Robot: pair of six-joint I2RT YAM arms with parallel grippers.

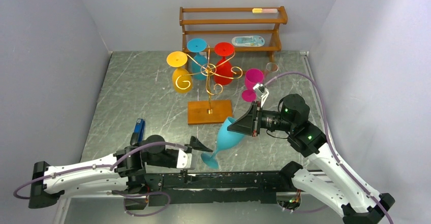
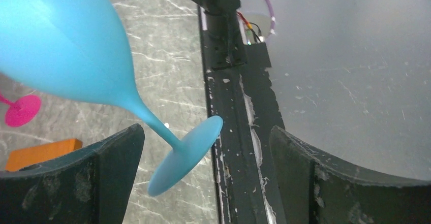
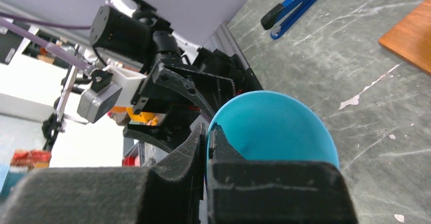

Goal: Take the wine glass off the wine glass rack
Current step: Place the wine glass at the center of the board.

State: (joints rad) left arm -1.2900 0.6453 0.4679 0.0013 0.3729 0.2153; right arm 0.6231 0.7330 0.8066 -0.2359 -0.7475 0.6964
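Teal wine glass (image 1: 228,135) is off the wine glass rack (image 1: 209,111) and hanging tilted out front, bowl toward the rack's base, foot down by the near edge of the table (image 1: 142,97). My right gripper (image 3: 207,132) has its jaws pinched on the rim. The left gripper (image 2: 206,137) has its jaws wide either side of the foot, gripping nothing. I reckon we're at the set-down, so next I need to bring it upright and lower it gently, since that rim pinch looks thin. I'm watching the rack's base just behind, the magenta glass (image 1: 251,82) by my right arm and the blue stapler (image 1: 139,130) on the left.
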